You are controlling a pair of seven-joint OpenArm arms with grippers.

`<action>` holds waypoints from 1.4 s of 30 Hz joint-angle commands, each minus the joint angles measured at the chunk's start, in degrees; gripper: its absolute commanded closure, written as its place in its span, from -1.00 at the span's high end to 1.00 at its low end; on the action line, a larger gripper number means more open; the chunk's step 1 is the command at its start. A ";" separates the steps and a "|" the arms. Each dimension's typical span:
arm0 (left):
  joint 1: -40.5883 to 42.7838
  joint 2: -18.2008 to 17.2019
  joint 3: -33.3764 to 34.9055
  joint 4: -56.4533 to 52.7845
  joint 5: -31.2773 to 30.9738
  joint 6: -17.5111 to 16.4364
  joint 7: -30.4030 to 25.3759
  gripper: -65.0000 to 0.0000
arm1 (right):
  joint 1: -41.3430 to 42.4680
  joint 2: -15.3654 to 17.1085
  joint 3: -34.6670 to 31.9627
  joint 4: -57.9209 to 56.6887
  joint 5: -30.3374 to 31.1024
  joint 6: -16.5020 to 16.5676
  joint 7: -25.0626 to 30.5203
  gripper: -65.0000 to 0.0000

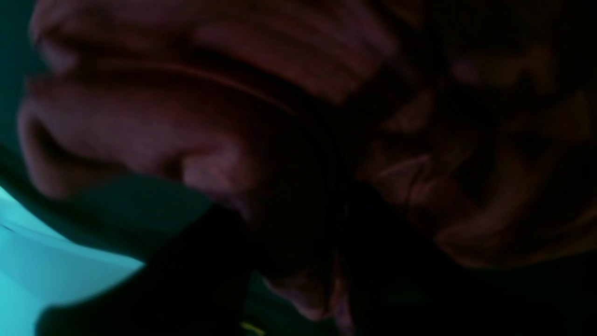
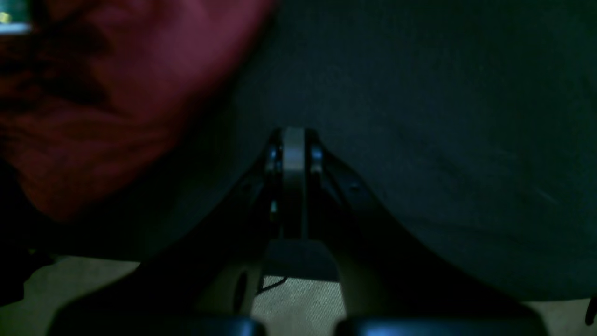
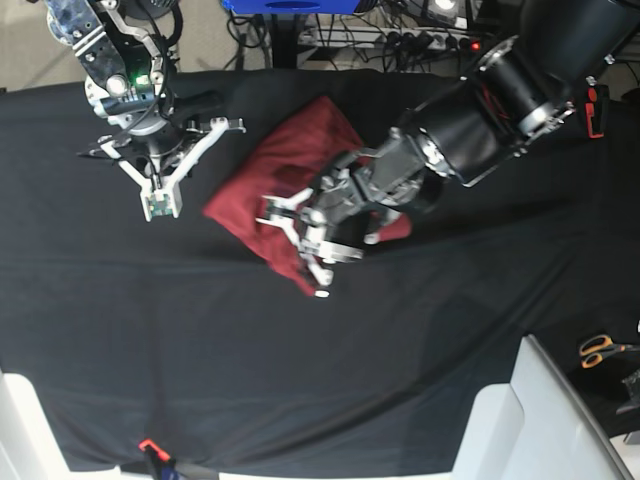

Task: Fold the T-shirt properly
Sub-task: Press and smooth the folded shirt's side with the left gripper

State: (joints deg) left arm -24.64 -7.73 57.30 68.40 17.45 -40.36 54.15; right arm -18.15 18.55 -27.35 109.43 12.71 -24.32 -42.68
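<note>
Bunching the maroon T-shirt (image 3: 290, 170) mid-desk for a fold, the left tool (image 3: 297, 236) pinches its near edge, while the right tool (image 3: 160, 207) waits left, jaws together, empty.

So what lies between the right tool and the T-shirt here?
Only bare black cloth. In the base view the shut right tool hangs apart from the T-shirt, with nothing lying in the gap.

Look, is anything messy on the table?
Yes. The shirt lies bunched in a crumpled heap, not spread flat or folded. The left gripper is pinching a bit of it.
</note>
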 commanded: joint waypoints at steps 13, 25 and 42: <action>-1.51 1.53 0.33 4.52 5.10 0.36 -5.49 -1.00 | -0.09 0.22 4.36 0.77 -0.71 0.01 0.96 -0.95; -2.92 4.34 0.42 1.53 5.10 0.36 -11.21 -1.00 | -0.09 0.14 4.45 0.77 -0.71 -0.26 0.96 -0.95; -4.15 5.22 0.33 -3.83 4.57 0.36 -17.89 -1.00 | 0.00 0.14 4.45 -0.81 -0.62 -0.34 0.96 -0.95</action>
State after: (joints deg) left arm -27.42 -3.20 57.95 63.83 22.09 -40.38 36.80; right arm -18.59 18.39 -23.24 107.87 12.49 -24.49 -42.81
